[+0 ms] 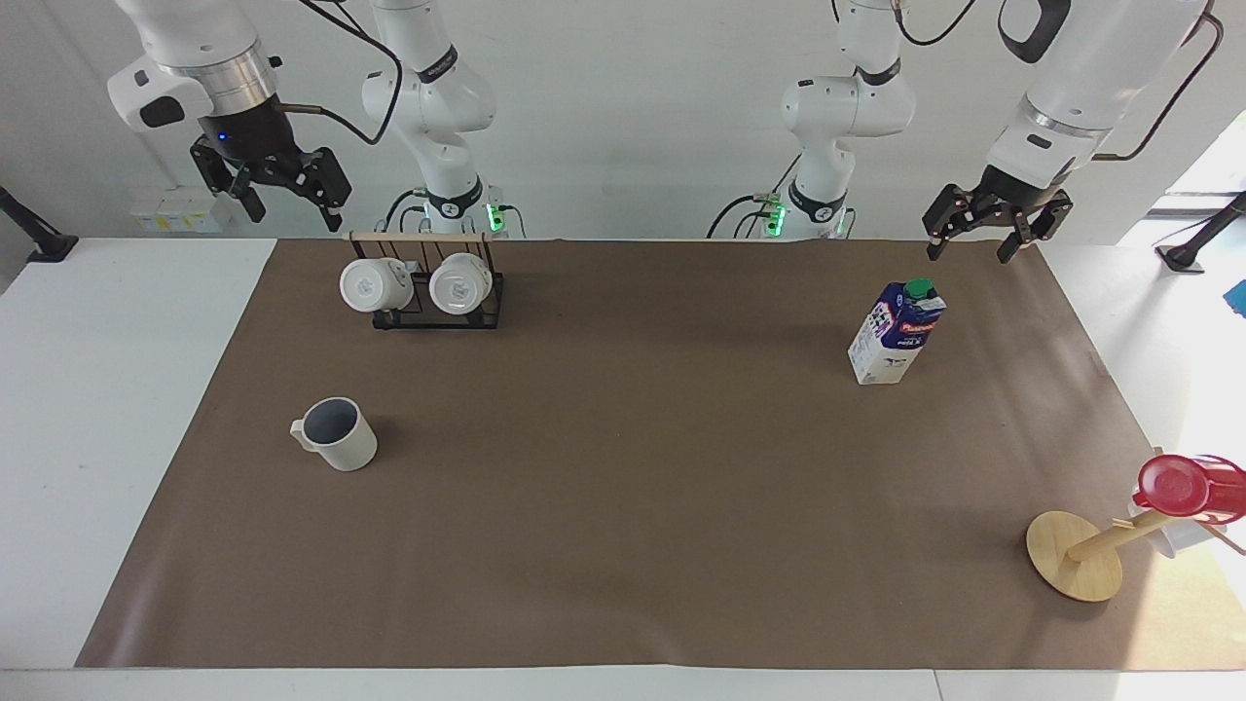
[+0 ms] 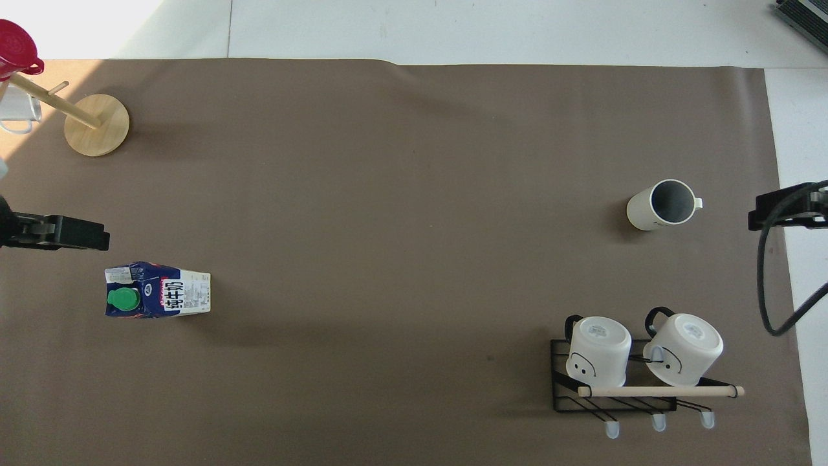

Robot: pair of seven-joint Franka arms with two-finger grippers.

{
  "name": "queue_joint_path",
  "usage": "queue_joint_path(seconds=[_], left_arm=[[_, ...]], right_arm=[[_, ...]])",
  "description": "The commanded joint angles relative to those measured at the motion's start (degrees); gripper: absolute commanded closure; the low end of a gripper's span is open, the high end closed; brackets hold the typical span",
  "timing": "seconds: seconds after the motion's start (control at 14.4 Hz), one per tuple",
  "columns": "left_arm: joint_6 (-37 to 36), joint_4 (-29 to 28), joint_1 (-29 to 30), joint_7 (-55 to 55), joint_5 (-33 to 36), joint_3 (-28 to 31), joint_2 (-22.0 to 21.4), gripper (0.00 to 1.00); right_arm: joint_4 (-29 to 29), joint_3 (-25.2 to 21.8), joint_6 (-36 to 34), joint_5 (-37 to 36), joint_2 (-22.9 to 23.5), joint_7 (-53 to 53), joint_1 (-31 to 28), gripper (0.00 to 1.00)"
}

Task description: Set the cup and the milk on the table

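Cup (image 1: 336, 433): I see it upright on the brown mat (image 1: 623, 467), toward the right arm's end of the counter (image 1: 97, 389), farther from the robots than the black wire rack (image 1: 438, 302) holding two white mugs.
Milk (image 1: 896, 331): I see the carton standing on the mat toward the left arm's end, green cap up.
Left claw (image 1: 993, 239): I read it raised above the mat's edge near the milk, fingers spread, holding nothing.
Right claw (image 1: 277, 195): I read it raised near the cup on the mat, above the counter's edge, fingers spread, empty.
Red cup (image 1: 1183, 487): I see it hung on a wooden stand (image 1: 1076, 555) at the left arm's end.
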Motion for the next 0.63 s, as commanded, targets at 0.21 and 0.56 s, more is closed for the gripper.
queue_joint_path(seconds=[0.21,0.56], left_arm=[[-1.21,0.88,-0.10,-0.40,-0.58,-0.08,-0.22,0.00],[-0.60,0.97,-0.10,-0.31,-0.58,-0.08,-0.13,0.00]], right_arm=[[0.36,0.33,0.74,0.09,0.28,-1.94,-0.72,0.00],[0.18,0.24,0.74,0.52,0.19,-1.76,-0.55,0.00]])
